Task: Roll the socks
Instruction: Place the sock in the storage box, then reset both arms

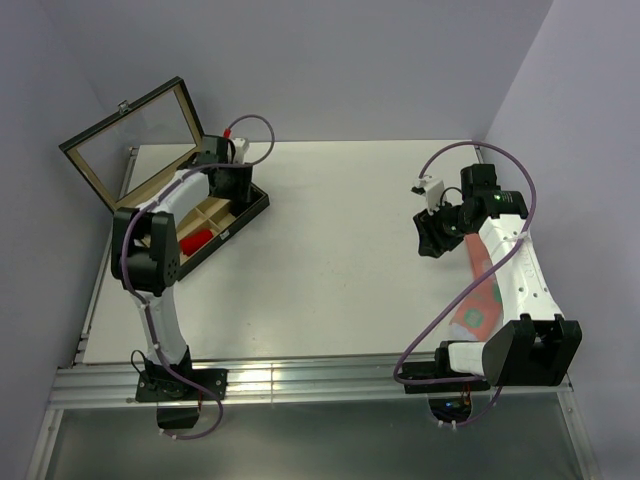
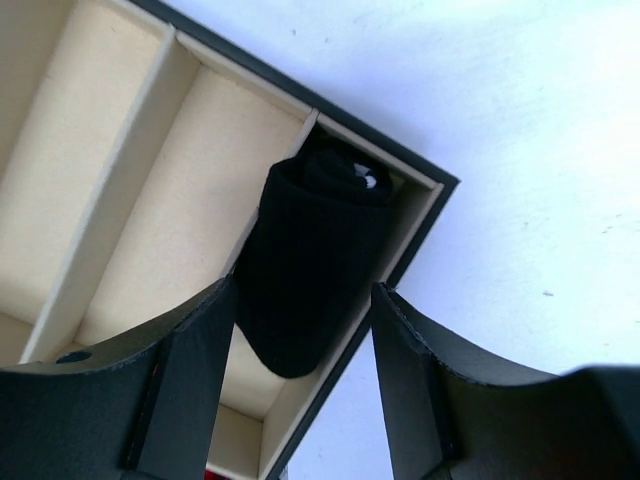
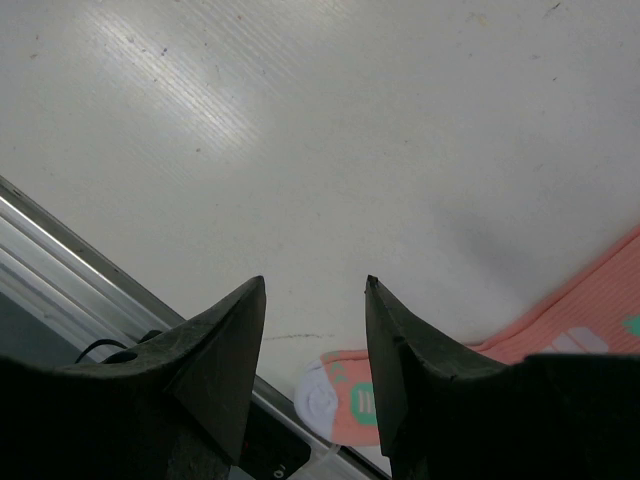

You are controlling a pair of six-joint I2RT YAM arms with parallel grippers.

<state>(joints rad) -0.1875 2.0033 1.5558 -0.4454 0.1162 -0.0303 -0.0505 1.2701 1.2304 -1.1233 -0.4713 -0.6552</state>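
I think I am at the end of the putting-away step. My left hand (image 2: pixel 303 290) hangs over the box (image 2: pixel 400 165) with its two fingers wide apart. The black sock (image 2: pixel 310 260) lies below them, rolled up, in the last slot at the corner of the box. I see a gap between the sock and one finger, so I judge that the hand is not holding it. The red sock (image 1: pixel 197 240) is rolled up too and sits in another slot of the same box, nearer to me. The lid (image 1: pixel 130 140) stands open behind. My right hand (image 3: pixel 315 285) is over on the other side, above the bare desk (image 1: pixel 340 220). Its fingers are wide and hold nothing. A pink sock (image 3: pixel 590 305) lies flat just beside it, under the arm. Both socks look rolled and in place, but the pink sock still has to be rolled. Next I want to lift the left hand straight up, out of the box. I must go slowly and keep the fingers wide, so that they do not catch the black sock or bump the thin walls of the slot.
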